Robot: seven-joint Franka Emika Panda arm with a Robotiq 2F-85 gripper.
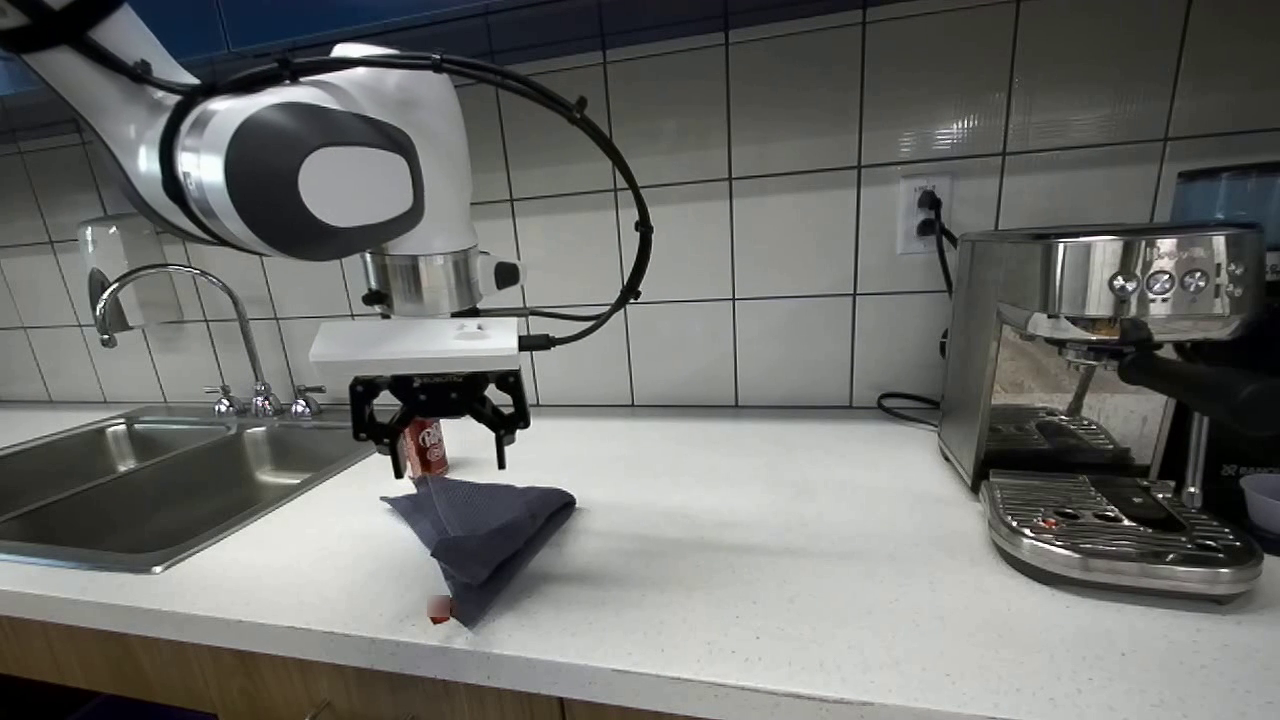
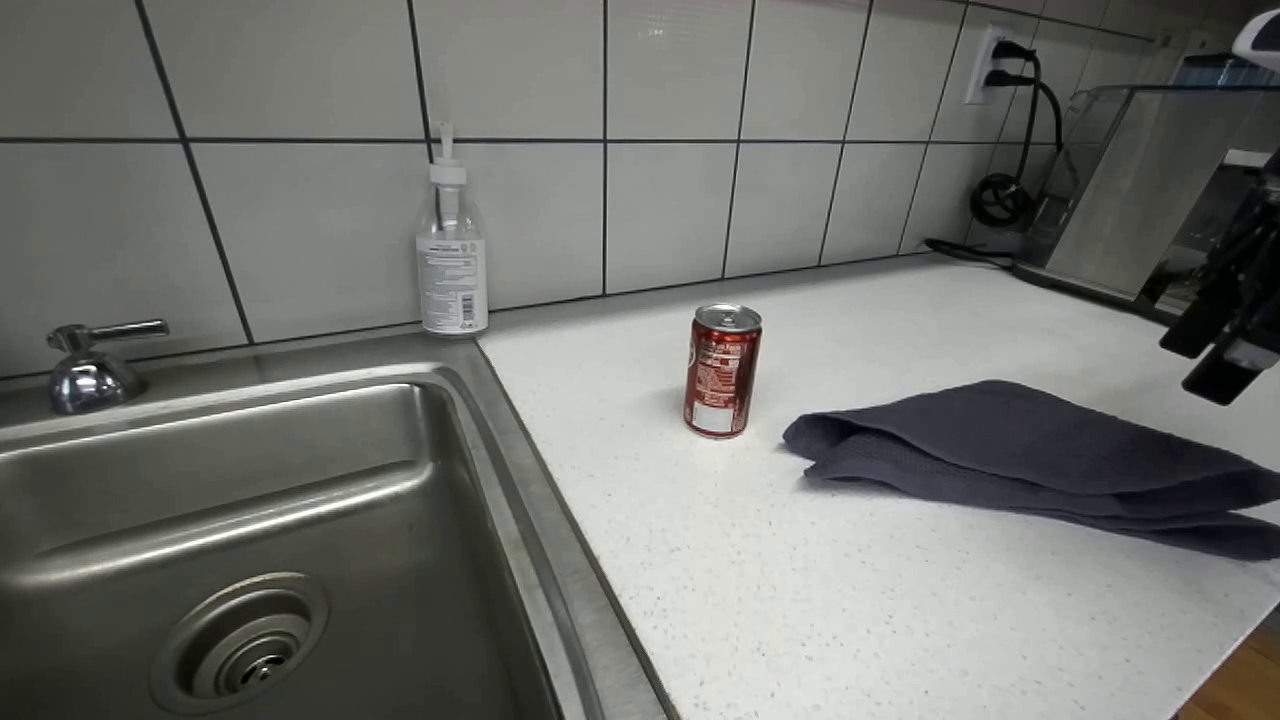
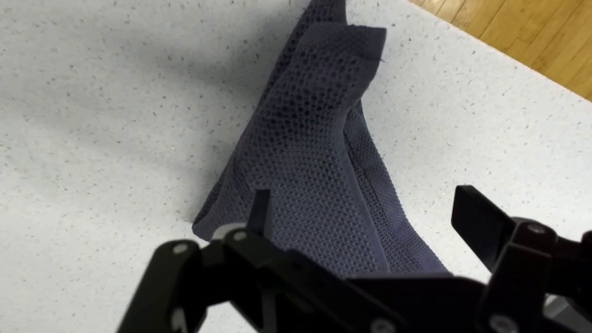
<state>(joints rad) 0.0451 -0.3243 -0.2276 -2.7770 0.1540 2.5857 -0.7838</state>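
Observation:
My gripper [image 1: 450,464] is open and empty. Its two black fingers point down and stand wide apart above a dark grey-blue cloth [image 1: 490,535]. The cloth lies folded and rumpled on the white counter; it also shows in an exterior view [image 2: 1020,450] and in the wrist view [image 3: 305,152]. In the wrist view one finger of the gripper [image 3: 364,196] overlaps the cloth and the other is over bare counter. A red soda can [image 2: 722,372] stands upright beside the cloth; in an exterior view the can [image 1: 428,446] is partly behind the gripper.
A steel sink [image 2: 500,500] with a faucet [image 1: 240,330] is set in the counter. An espresso machine [image 1: 1110,290] stands at the far end. A clear soap bottle [image 2: 452,270] stands against the tiled wall. A small reddish object [image 1: 439,609] lies by the cloth's front corner.

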